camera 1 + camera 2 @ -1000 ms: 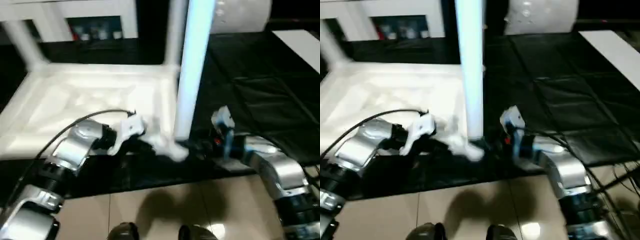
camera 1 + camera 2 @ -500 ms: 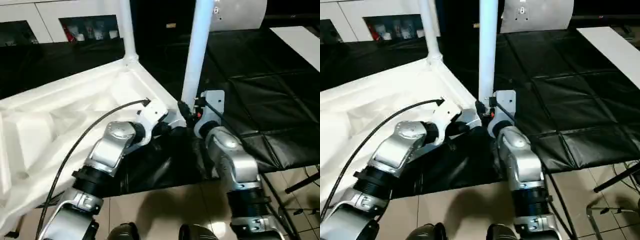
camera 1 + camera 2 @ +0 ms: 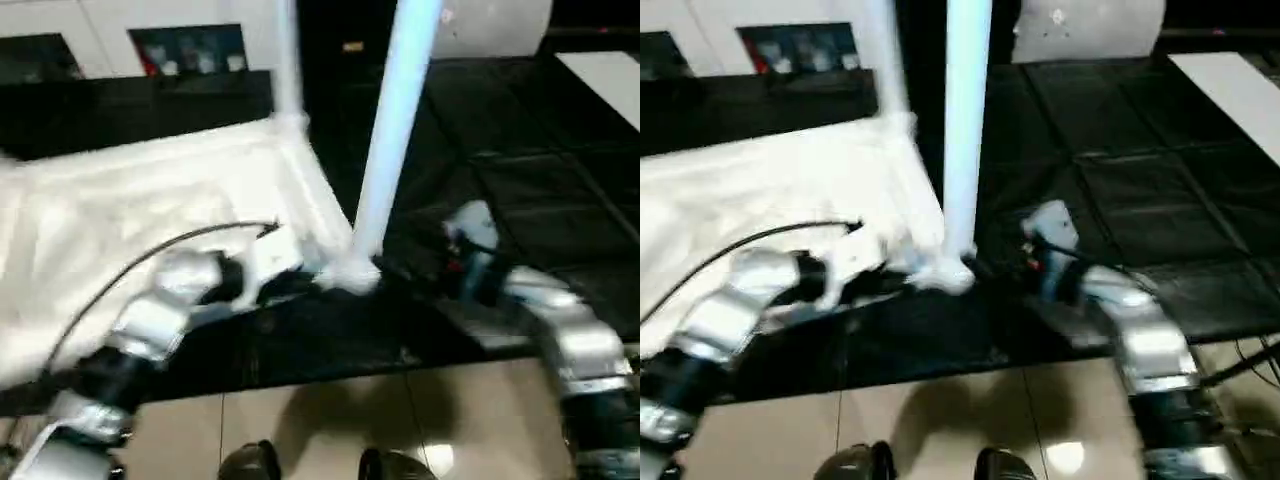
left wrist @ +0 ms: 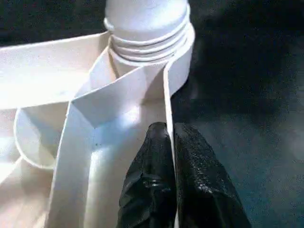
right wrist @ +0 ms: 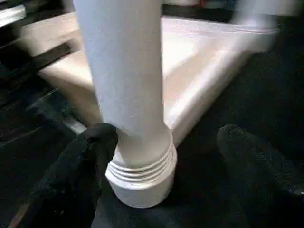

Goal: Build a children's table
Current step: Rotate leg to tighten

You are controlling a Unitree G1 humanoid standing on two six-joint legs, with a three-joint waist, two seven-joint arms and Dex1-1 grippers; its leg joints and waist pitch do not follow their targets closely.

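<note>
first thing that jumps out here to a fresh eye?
The upturned white table top on the black work table, with a tall white leg standing in its near corner socket. The left gripper is pinched shut on the top's thin edge wall beside that socket, while the right gripper stands open around the leg's threaded base.

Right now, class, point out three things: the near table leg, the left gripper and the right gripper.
near table leg (image 5: 124,71), right wrist view, on its shaft
left gripper (image 4: 169,130), left wrist view, at the fingertips
right gripper (image 5: 166,142), right wrist view, between the fingers
</note>
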